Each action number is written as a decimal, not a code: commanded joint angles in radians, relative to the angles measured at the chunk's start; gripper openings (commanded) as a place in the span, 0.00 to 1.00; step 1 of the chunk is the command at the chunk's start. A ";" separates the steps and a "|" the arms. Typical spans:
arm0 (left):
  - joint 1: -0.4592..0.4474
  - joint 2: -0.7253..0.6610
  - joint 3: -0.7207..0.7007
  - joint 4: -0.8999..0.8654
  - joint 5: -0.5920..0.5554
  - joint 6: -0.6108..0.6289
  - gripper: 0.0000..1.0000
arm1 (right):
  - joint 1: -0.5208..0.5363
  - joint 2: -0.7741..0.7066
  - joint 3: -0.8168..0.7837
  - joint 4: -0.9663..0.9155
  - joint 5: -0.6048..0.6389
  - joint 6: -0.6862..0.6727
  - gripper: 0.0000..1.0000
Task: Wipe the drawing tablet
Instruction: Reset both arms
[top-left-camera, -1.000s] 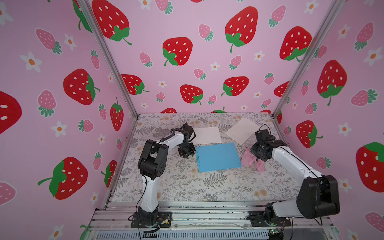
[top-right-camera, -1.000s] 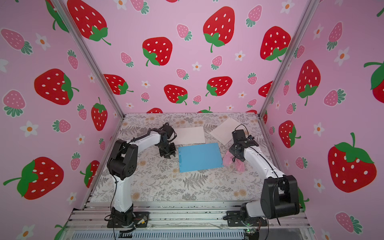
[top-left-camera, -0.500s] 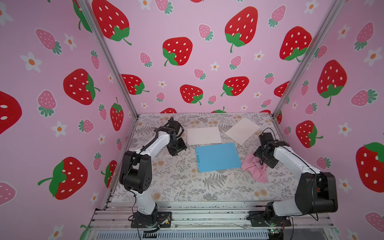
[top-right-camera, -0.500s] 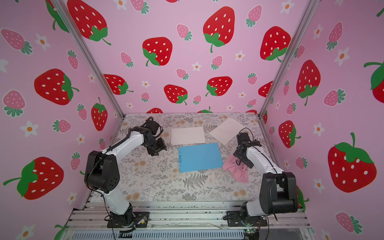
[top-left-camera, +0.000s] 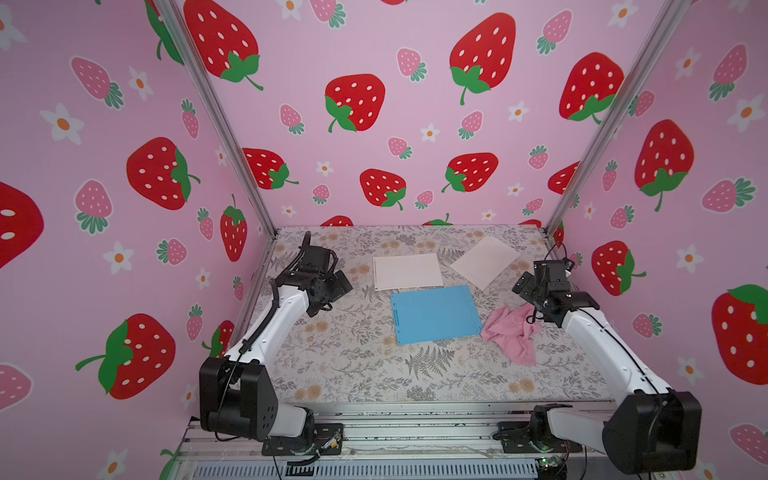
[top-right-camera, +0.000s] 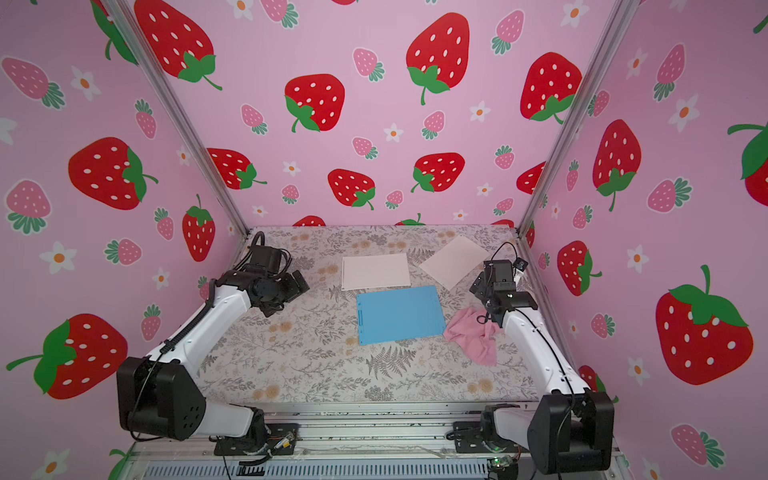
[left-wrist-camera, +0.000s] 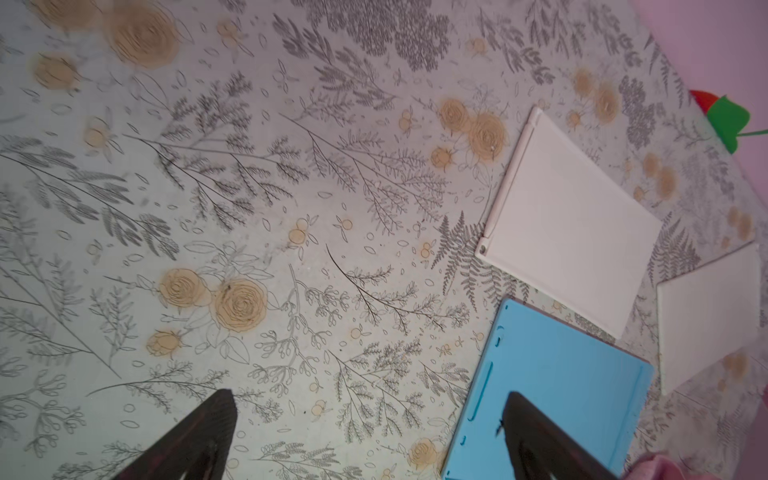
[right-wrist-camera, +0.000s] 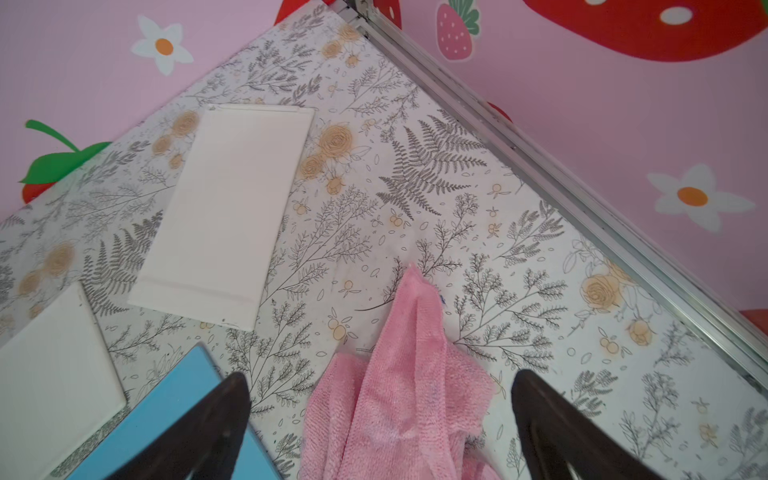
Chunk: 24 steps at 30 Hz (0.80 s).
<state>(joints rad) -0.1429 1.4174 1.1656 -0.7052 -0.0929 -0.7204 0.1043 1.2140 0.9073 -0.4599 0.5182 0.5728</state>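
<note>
The blue drawing tablet (top-left-camera: 434, 313) (top-right-camera: 399, 313) lies flat at the middle of the floral table. A crumpled pink cloth (top-left-camera: 511, 332) (top-right-camera: 473, 334) lies on the table against the tablet's right edge. My right gripper (top-left-camera: 525, 286) (right-wrist-camera: 382, 378) hangs open above the far end of the cloth (right-wrist-camera: 407, 374), which nothing grips. My left gripper (top-left-camera: 338, 284) (left-wrist-camera: 370, 399) is open and empty, off to the left of the tablet (left-wrist-camera: 561, 386) over bare table.
Two white flat boards lie behind the tablet, one straight (top-left-camera: 407, 271) and one turned diagonally (top-left-camera: 484, 261) at the back right. Pink strawberry walls close the table on three sides, with a metal rail (right-wrist-camera: 540, 166) along the right edge.
The right gripper opened and let the pink cloth drop beside the tablet, then drew back to the right. The left arm withdrew leftward from the tablet's edge and opened.
</note>
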 joint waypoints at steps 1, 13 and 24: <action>0.009 -0.028 -0.035 0.029 -0.331 0.061 1.00 | -0.006 -0.012 -0.107 0.280 -0.210 -0.221 0.99; 0.044 -0.057 -0.441 0.731 -0.484 0.489 1.00 | -0.030 0.161 -0.401 0.868 -0.244 -0.428 0.99; 0.174 0.132 -0.531 1.152 -0.175 0.564 0.99 | -0.136 0.331 -0.387 1.107 -0.459 -0.467 0.99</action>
<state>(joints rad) 0.0143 1.5410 0.6628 0.2611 -0.3527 -0.1989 -0.0116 1.5562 0.5343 0.5220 0.1474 0.1200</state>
